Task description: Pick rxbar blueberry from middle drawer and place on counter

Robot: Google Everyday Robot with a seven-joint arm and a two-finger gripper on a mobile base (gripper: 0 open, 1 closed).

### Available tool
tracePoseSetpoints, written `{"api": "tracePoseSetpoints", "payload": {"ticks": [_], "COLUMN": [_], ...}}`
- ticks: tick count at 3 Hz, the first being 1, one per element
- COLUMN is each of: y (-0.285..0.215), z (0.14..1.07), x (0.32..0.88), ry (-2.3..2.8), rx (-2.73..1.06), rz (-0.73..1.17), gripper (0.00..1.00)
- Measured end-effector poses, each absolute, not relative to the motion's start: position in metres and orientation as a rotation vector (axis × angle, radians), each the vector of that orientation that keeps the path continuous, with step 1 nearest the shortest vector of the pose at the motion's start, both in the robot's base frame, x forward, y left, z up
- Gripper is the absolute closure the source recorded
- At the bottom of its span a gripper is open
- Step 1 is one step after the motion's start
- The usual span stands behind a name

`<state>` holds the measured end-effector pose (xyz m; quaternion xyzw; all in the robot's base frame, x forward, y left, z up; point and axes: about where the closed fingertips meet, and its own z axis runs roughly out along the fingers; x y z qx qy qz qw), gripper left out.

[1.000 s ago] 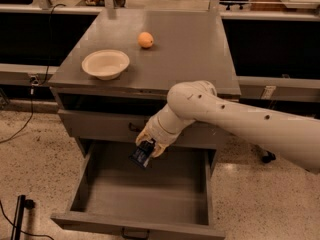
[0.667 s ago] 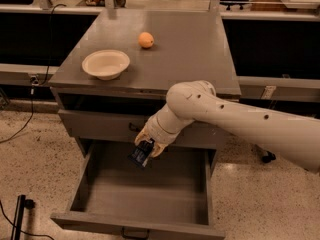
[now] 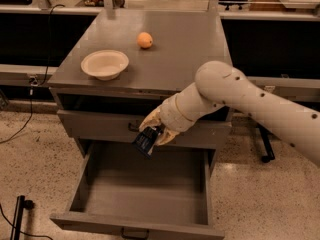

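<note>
While the middle drawer point(image 3: 145, 194) stands open nearest, the gripper point(image 3: 155, 131) above it pinches the rxbar blueberry point(image 3: 145, 142) by its upper end. Light, thin and slick-wrapped, it may pivot. Beyond, the counter point(image 3: 185, 54) carries a bowl point(image 3: 105, 64) near its left edge and an orange point(image 3: 145, 40).

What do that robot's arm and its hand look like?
The arm is a thick, smooth, cream-white tube with a rounded elbow and small dark dots along it. The gripper, above the open middle drawer, has pale yellowish fingers.
</note>
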<state>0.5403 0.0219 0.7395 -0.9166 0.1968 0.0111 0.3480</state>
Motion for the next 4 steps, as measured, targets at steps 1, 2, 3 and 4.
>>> {"api": "tracePoseSetpoints", "payload": {"ticks": [1, 2, 3, 4], "y": [0.006, -0.005, -0.016, -0.032], "z": [0.794, 0.84, 0.864, 0.881], "x": [0.546, 0.567, 0.6, 0.655], "ry": [0.448, 0.408, 0.441, 0.585], "rx": [-2.343, -2.404, -2.53, -2.641], "rz": [0.036, 0.046, 0.022, -0.081], "gripper": [1.0, 1.0, 1.0, 1.0]}}
